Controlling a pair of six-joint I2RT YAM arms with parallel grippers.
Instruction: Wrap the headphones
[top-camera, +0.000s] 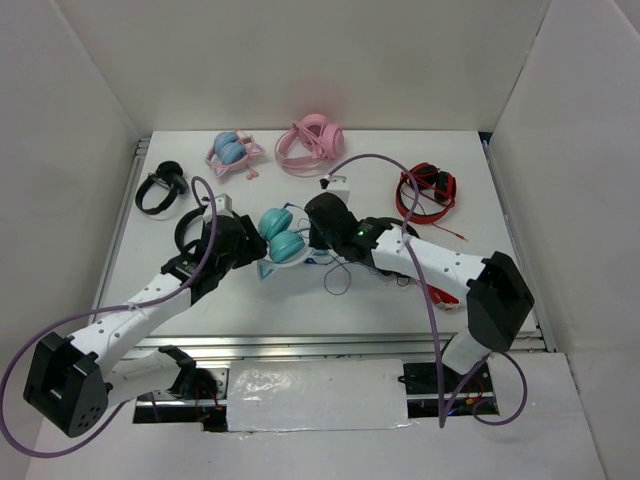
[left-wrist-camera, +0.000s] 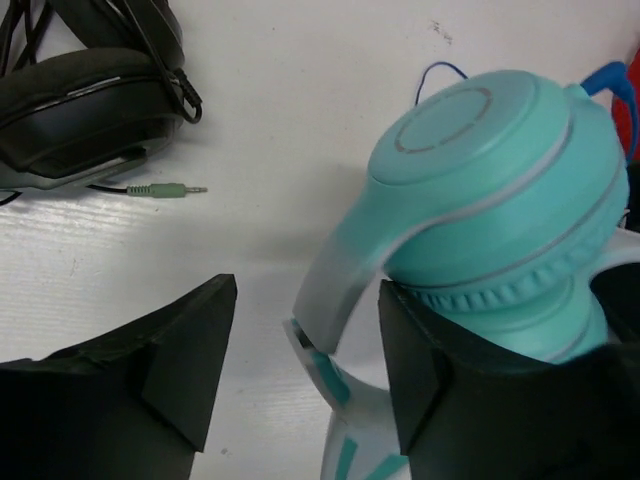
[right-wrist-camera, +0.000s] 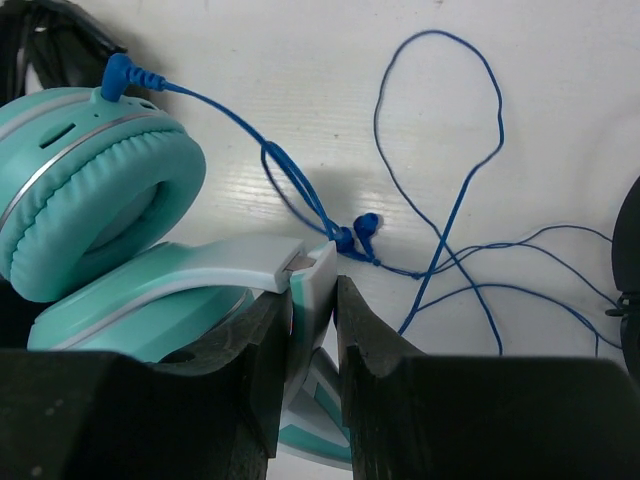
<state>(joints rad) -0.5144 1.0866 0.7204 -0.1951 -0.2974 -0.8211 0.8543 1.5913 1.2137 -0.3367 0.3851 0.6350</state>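
Note:
The teal headphones (top-camera: 283, 236) are held up above mid-table between my two grippers. My right gripper (top-camera: 318, 235) is shut on their pale headband (right-wrist-camera: 318, 290) just by the slider joint; both fingers press it in the right wrist view, where the gripper (right-wrist-camera: 315, 295) sits below a teal ear cup (right-wrist-camera: 90, 190). The thin blue cable (right-wrist-camera: 440, 230) is plugged into that cup and lies in loose loops on the table (top-camera: 340, 275). My left gripper (top-camera: 250, 250) is open in the left wrist view (left-wrist-camera: 308, 300); the headband arm stands between its jaws, near the right finger, under an ear cup (left-wrist-camera: 500, 170).
Black headphones (top-camera: 160, 187) lie at the far left, with a green jack plug (left-wrist-camera: 165, 189) beside a black pair (left-wrist-camera: 80, 100). A pink-and-blue pair (top-camera: 232, 150) and a pink pair (top-camera: 310, 140) lie at the back. A red pair (top-camera: 428, 192) lies right. White walls enclose the table.

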